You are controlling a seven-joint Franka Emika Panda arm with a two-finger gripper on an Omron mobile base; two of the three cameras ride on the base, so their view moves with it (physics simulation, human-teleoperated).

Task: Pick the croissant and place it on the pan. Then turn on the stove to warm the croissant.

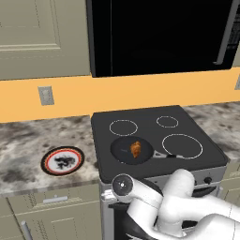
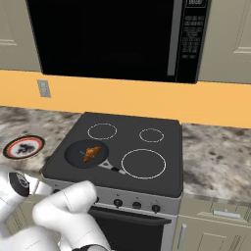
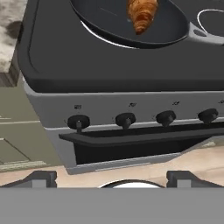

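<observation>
The golden-brown croissant (image 1: 136,149) (image 2: 90,153) (image 3: 142,13) lies inside the black pan (image 1: 123,151) (image 2: 76,154) (image 3: 105,22). The pan sits on the front-left ring of the black glass stove (image 1: 145,117) (image 2: 127,132) (image 3: 109,61), its handle pointing right. In the hand view my gripper (image 3: 114,178) is open with nothing between its fingertips (image 3: 41,177). It hangs low in front of the stove's silver front, facing the row of black knobs (image 3: 125,119). The pan and croissant lie above and beyond it.
A red-rimmed white plate (image 1: 63,161) (image 2: 23,147) rests on the marble counter left of the stove. A black microwave (image 1: 159,33) (image 2: 117,34) hangs above the cooktop. The oven door handle (image 3: 140,136) runs just below the knobs. Cabinet fronts flank the oven.
</observation>
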